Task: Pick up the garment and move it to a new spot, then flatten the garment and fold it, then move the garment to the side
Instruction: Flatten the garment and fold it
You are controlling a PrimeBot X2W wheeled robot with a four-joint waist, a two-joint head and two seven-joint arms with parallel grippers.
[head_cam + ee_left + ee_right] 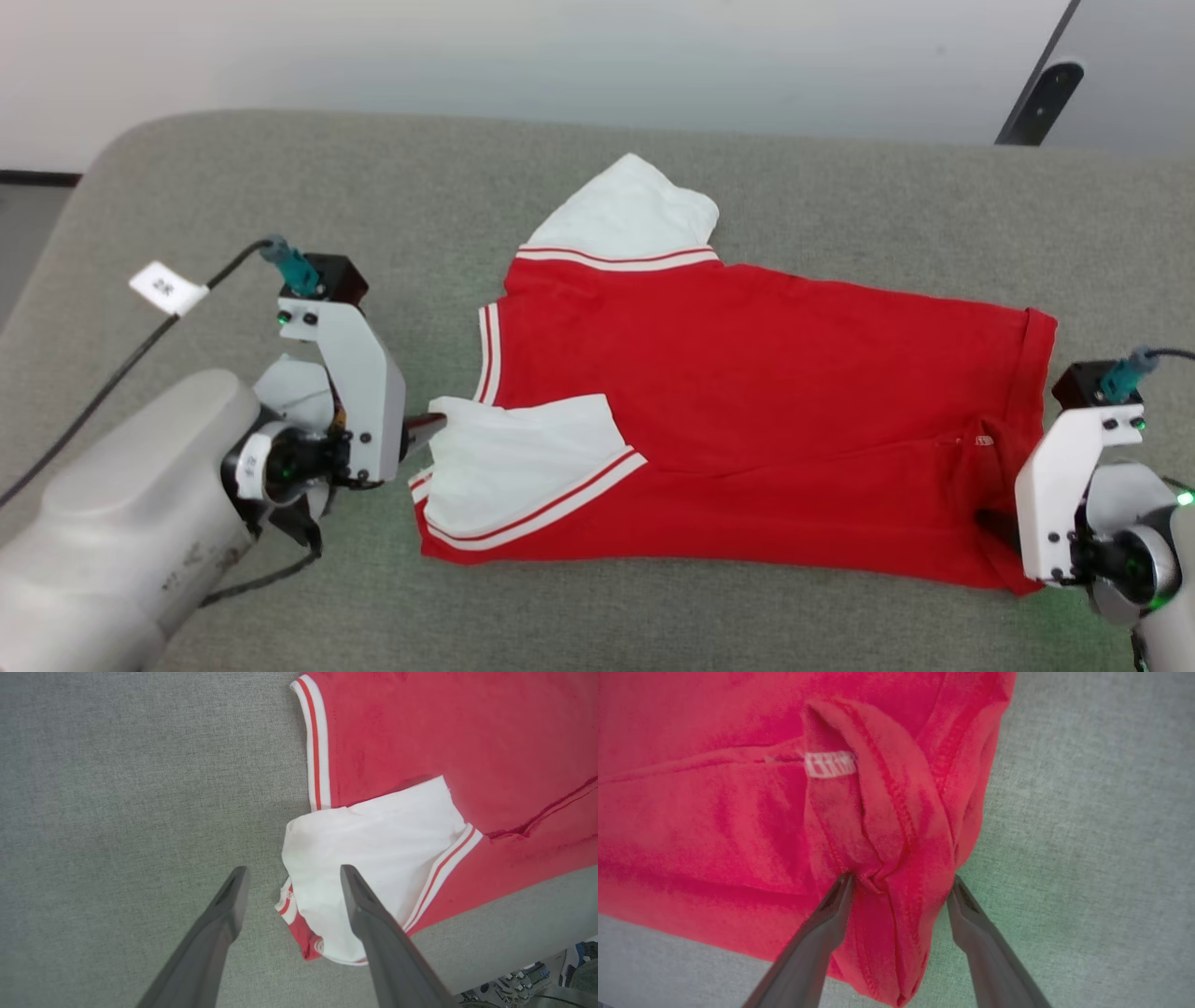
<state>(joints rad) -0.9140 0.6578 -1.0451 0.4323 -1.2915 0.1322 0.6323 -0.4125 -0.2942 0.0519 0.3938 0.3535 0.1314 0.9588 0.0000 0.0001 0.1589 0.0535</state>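
stage: fold one looks done, near side folded in, mid-frame on desk [280, 168] | left pincer [292, 877] spread, empty, by sleeve [373, 844] | right pincer [901, 882] spread astride hem [896, 826], gripping nothing | left: more folds, side move

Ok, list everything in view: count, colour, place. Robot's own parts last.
jersey T-shirt: one, red with white sleeves and striped trim, lying across the middle of the surface
fabric-covered surface: one, grey, under the shirt
label: one, white, sewn in near the shirt's hem
tag: one, white, on the left arm's cable
cable: one, black, running off left
left gripper: one, dark fingers, open at the near sleeve's edge
right gripper: one, dark fingers, open astride the bunched hem
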